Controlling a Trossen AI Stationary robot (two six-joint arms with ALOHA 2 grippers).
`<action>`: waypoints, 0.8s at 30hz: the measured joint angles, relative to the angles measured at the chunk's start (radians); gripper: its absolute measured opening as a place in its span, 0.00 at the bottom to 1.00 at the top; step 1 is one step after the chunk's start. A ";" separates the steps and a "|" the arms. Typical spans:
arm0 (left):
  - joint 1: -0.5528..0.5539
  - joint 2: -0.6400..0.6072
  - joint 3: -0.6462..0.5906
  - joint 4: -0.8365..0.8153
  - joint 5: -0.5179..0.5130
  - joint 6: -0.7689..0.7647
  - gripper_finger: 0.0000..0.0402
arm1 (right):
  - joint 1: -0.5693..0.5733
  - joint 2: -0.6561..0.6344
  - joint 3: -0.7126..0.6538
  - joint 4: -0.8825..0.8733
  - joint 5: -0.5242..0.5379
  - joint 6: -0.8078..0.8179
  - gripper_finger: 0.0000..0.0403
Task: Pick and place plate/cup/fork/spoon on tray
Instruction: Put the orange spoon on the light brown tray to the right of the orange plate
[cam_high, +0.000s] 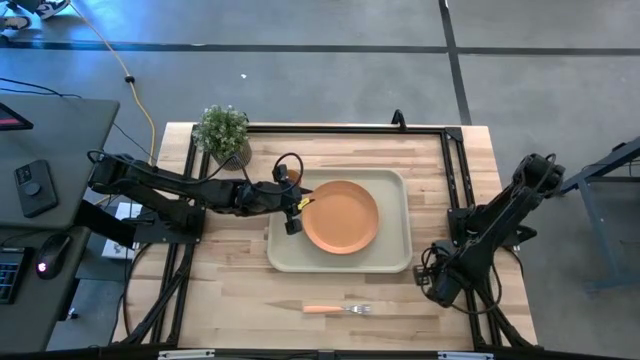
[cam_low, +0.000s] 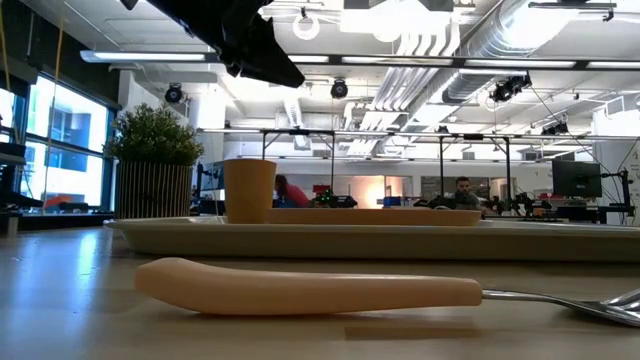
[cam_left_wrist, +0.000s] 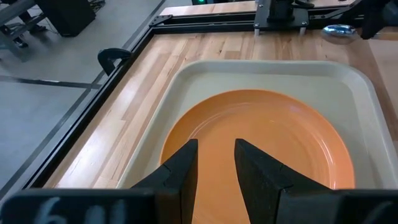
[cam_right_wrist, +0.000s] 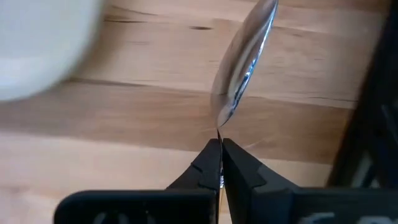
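Observation:
The orange plate (cam_high: 341, 216) lies on the pale tray (cam_high: 395, 255). The orange cup (cam_low: 250, 190) stands on the tray's left part; in the high view my left arm partly hides it. My left gripper (cam_high: 297, 206) hovers over the tray's left edge, its fingers a little apart and empty (cam_left_wrist: 216, 168) above the plate's rim (cam_left_wrist: 261, 143). The fork (cam_high: 336, 309) lies flat on the table near the front edge, its handle close in the low view (cam_low: 310, 290). My right gripper (cam_high: 433, 285) is shut on the spoon (cam_right_wrist: 239, 68) beside the tray's right near corner. My right gripper pinches the spoon's thin neck (cam_right_wrist: 219, 129), just behind the bowl, between its two fingertips. The fingers point straight down across the spoon, and the shiny bowl (cam_right_wrist: 244, 56) sticks out to one side of them over the wood. The handle shows on their other side. I cannot tell whether the spoon is off the table.
A potted green plant (cam_high: 224, 132) stands at the table's far left corner, close to my left arm. A black frame rail (cam_high: 345, 128) runs along the table's edges. Bare wood lies between the tray and the fork (cam_high: 355, 309).

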 joint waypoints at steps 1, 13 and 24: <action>0.000 0.000 0.000 0.000 0.000 0.000 0.24 | 0.000 -0.012 0.005 0.000 0.018 -0.005 0.00; -0.006 0.000 0.000 -0.010 0.037 -0.033 0.24 | -0.070 -0.104 0.143 -0.286 0.204 -0.074 0.00; -0.037 0.000 0.000 -0.010 0.048 -0.031 0.24 | -0.397 -0.144 0.143 -0.195 0.262 -0.511 0.00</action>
